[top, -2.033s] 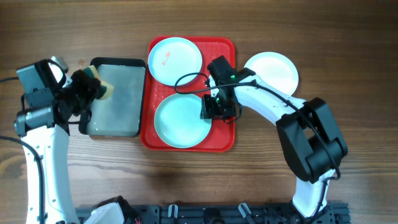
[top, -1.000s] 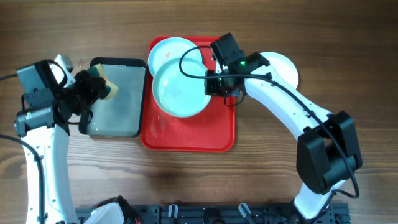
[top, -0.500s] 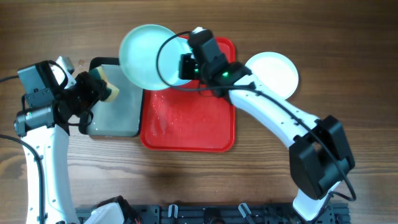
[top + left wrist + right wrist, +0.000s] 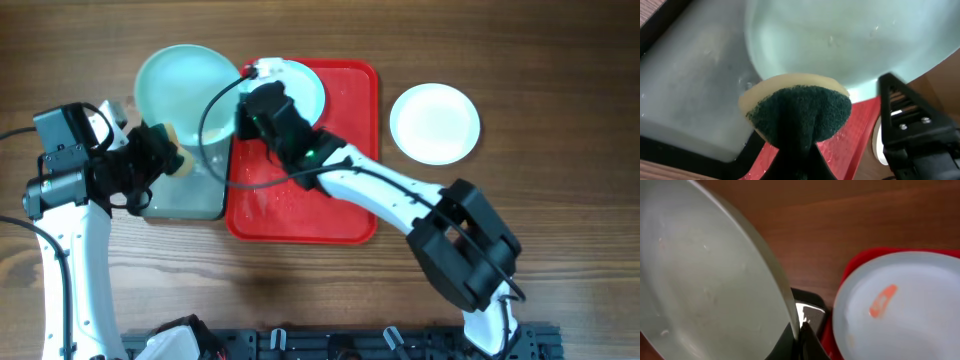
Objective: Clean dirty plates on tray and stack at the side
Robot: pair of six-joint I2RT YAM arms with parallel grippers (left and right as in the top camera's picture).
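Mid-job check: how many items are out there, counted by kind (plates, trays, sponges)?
Plates: 3 (teal plate, smeared plate, white plate)
Trays: 2 (red tray, grey tray)
Sponges: 1 (sponge)
Total: 6

Teal plate (image 4: 183, 85) aloft; smeared plate (image 4: 308, 88) on red tray (image 4: 345, 205).

Legible text, labels, brands, numbers, signs: none. Nothing readable on the round shallow plates (image 4: 435, 123), the bright red rectangular plastic tray (image 4: 350, 195) or the brown wooden worktop (image 4: 560, 60).
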